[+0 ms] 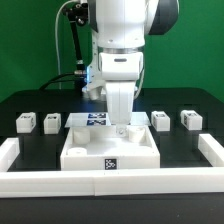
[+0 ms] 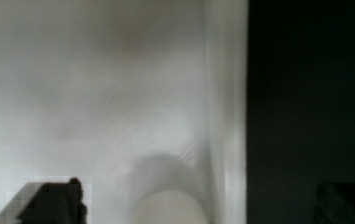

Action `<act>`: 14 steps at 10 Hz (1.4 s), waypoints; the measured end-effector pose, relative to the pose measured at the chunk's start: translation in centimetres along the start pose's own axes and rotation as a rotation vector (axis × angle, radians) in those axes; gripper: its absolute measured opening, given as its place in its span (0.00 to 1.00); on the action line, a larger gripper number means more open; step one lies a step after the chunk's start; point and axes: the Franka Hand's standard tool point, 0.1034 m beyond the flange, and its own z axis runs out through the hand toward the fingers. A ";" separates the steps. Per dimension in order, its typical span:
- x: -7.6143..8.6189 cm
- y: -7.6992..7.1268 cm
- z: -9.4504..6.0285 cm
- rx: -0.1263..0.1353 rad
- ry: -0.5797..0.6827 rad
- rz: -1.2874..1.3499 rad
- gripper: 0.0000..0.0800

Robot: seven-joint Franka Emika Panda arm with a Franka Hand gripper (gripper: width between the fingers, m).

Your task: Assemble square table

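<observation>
The square table's white panel lies with its raised rim up at the front middle of the black surface, a small tag on its front wall. My gripper is low over its far rim. In the wrist view the panel fills most of the picture, with black table beside it. My gripper is open, with one dark fingertip over the panel and the other over the black surface, the rim edge between them. Four white block legs stand in pairs: two at the exterior view's left, two at its right.
The marker board lies just behind the panel, partly hidden by my arm. A long low white wall edges the front, with side pieces at the left and right. Cables hang behind the arm.
</observation>
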 end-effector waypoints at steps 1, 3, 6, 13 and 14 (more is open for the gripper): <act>-0.5 -0.3 0.7 0.014 0.002 0.008 0.81; -0.9 -0.2 0.6 0.014 0.003 0.019 0.81; -0.9 -0.2 0.6 0.013 0.003 0.029 0.49; -0.9 -0.1 0.6 0.008 0.004 0.031 0.08; -0.9 -0.1 0.6 0.008 0.004 0.031 0.08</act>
